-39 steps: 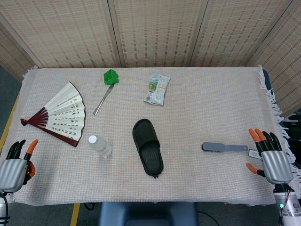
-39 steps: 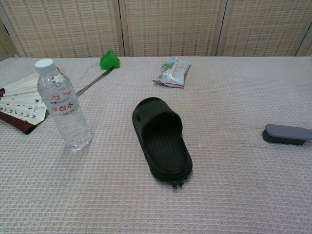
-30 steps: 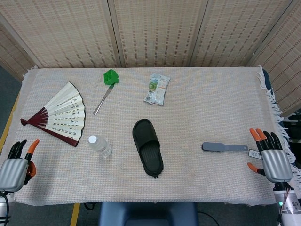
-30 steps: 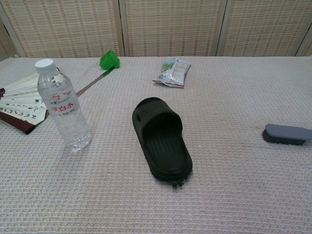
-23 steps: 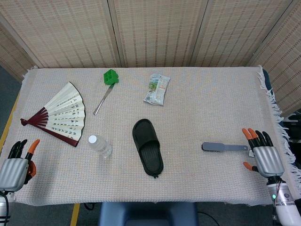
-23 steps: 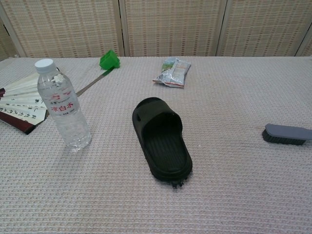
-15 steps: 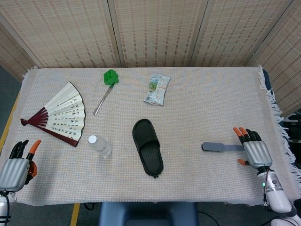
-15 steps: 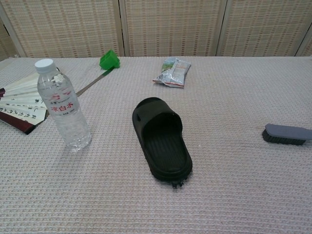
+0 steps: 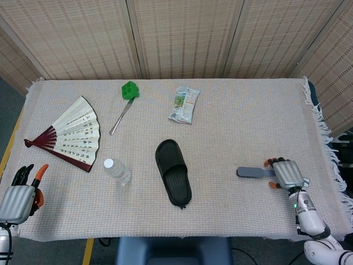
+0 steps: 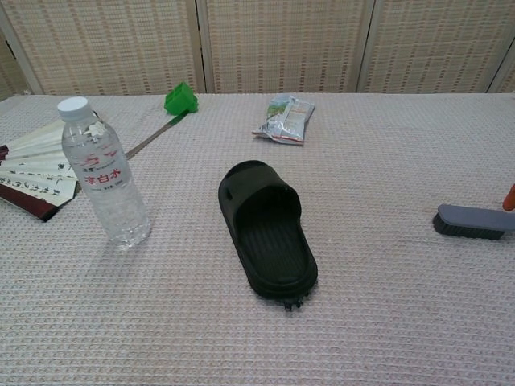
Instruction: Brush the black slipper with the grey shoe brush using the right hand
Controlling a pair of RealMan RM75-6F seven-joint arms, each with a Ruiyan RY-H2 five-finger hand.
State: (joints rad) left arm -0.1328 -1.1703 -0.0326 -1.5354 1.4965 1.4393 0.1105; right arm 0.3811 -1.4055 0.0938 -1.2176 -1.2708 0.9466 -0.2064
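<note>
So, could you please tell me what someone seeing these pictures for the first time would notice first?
The black rubber slipper lies alone mid-table, dark against the pale woven cloth. At the right edge, the right hand sits over the handle end of the grey shoe brush; whether it grips is unclear. On the left, a spread paper fan with dark red ribs lies beside a clear plastic water bottle.

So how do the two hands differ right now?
The right hand is over the handle end of the grey shoe brush; the left hand sits at the table's near-left edge, near nothing. The right's fingers curl down, the left's point forward. Both have orange-tipped fingers.
</note>
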